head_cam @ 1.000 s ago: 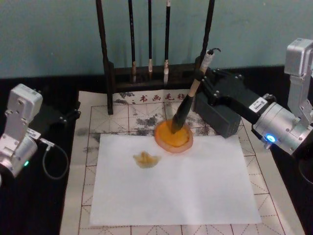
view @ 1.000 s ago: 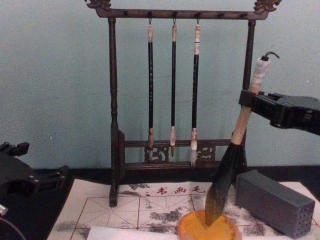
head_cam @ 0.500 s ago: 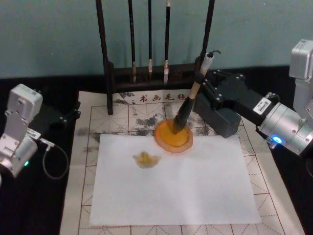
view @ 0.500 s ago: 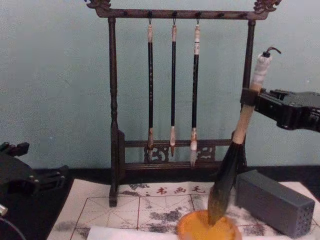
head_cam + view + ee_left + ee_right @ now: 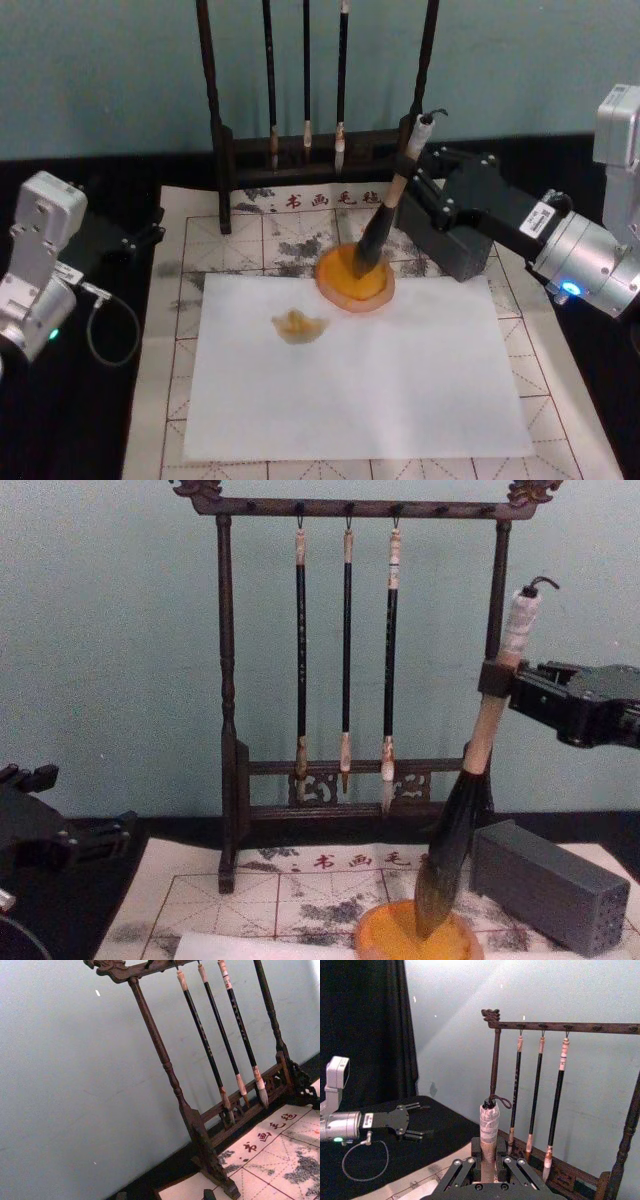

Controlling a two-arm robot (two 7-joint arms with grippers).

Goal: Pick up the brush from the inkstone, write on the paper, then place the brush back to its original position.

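Backdrop: a plain blue-green wall [image 5: 520,60] stands behind a black surface [image 5: 100,420], which carries a gridded practice mat [image 5: 165,400].
Landmark: the inkstone [image 5: 340,290], a round orange-yellow dish, sits on the mat and overlaps the far edge of the paper [image 5: 380,380].
Brush: the brush [image 5: 385,215] stands with its dark tuft down in the inkstone. Its handle leans up and to the right, away from me.
My right tool: the right tool [image 5: 408,180] is above and behind-right of the inkstone. It is clamped on the tan handle just under the white wrap.
My left tool: the left tool [image 5: 140,238] is well left of the inkstone, at the mat's edge. Its fingers are spread and hold nothing.
Paper: the white sheet lies on the near side of the inkstone. A small yellowish mark [image 5: 298,325] sits on it, left of the dish and nearer to me.
Rack: a dark wooden rack [image 5: 225,680] stands behind the inkstone, with three thin brushes [image 5: 346,650] hanging from it.
Block: a grey block [image 5: 550,885] lies just right of the inkstone.
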